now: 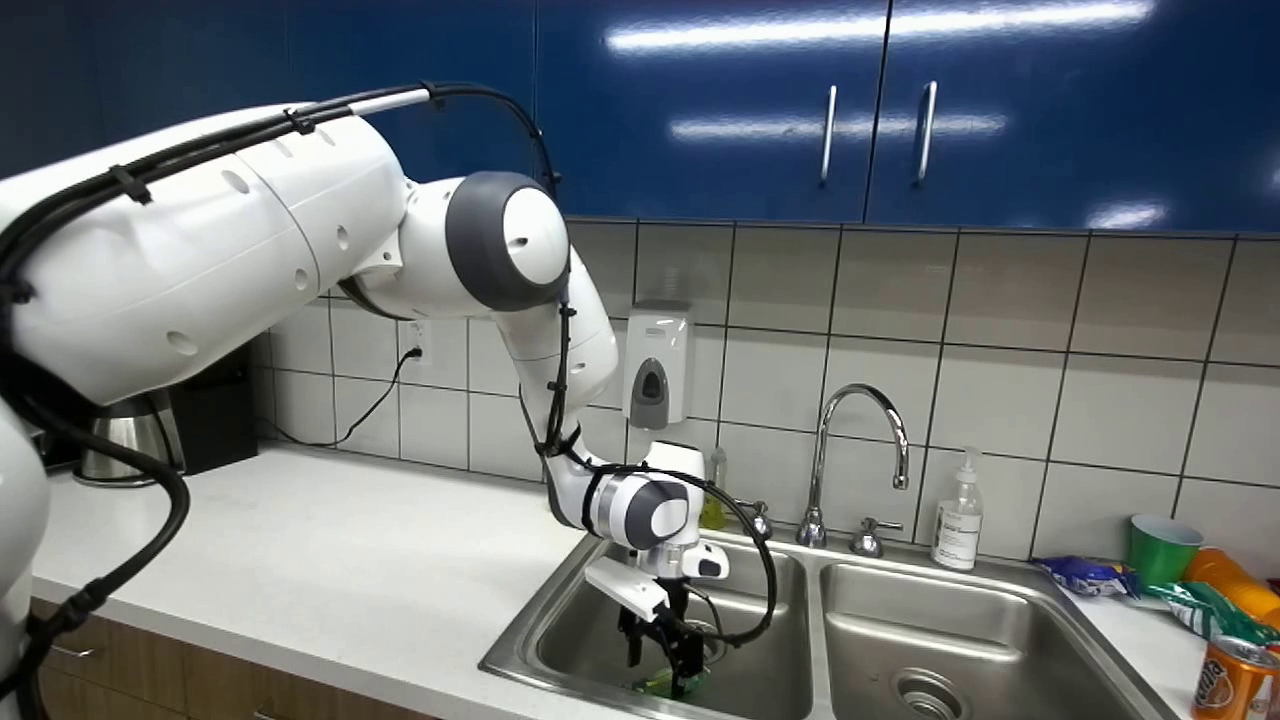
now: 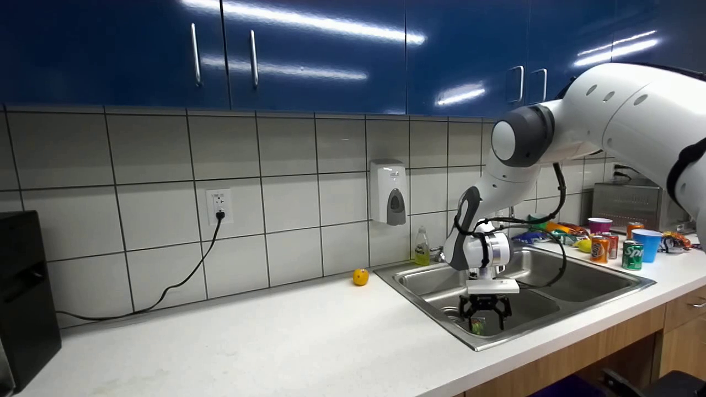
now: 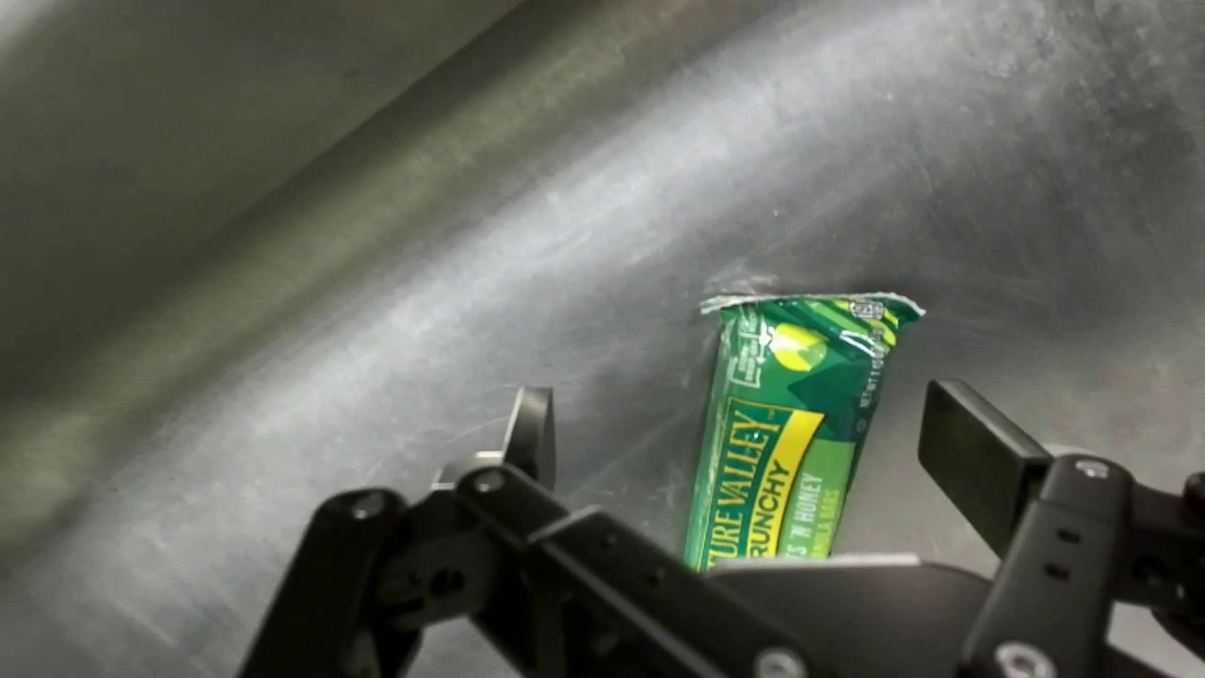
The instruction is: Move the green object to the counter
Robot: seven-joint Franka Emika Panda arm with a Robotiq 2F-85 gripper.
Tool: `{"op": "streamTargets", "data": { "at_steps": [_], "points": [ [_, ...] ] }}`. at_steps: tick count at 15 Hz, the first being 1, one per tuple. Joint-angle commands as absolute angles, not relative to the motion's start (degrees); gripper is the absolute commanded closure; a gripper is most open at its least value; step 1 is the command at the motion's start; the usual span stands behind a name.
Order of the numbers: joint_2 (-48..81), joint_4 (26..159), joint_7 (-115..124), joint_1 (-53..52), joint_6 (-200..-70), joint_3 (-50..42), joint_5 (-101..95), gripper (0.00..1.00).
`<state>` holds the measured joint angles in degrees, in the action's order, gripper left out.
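The green object is a granola bar in a green wrapper (image 3: pixel 791 405), lying on the bottom of a steel sink basin. It also shows in both exterior views (image 1: pixel 655 684) (image 2: pixel 478 326), partly behind the gripper. My gripper (image 3: pixel 753 443) is open, pointing down into the basin, with one finger on each side of the bar and a gap on both sides. The near end of the bar is hidden behind the gripper in the wrist view. The gripper also shows in both exterior views (image 1: pixel 662 650) (image 2: pixel 486 320). The white counter (image 1: pixel 280 560) (image 2: pixel 248 342) adjoins the sink.
The sink rim (image 2: pixel 424 309) and basin walls surround the gripper. A tall faucet (image 1: pixel 822 450) and a pump bottle (image 1: pixel 958 520) stand behind the sink. An orange fruit (image 2: pixel 360 277) sits near the wall. Cups, cans (image 2: pixel 632 255) and wrappers lie beyond the sink.
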<state>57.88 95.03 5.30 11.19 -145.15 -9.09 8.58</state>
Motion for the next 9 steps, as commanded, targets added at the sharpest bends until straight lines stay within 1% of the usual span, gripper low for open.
{"op": "streamTargets", "data": {
  "at_steps": [1,9],
  "points": [
    [59.5,91.7,4.5,12.3,-142.3,-8.1,7.5,0.00],
    [62.0,87.9,4.8,12.2,-141.1,-8.2,7.5,0.00]
  ]
}}
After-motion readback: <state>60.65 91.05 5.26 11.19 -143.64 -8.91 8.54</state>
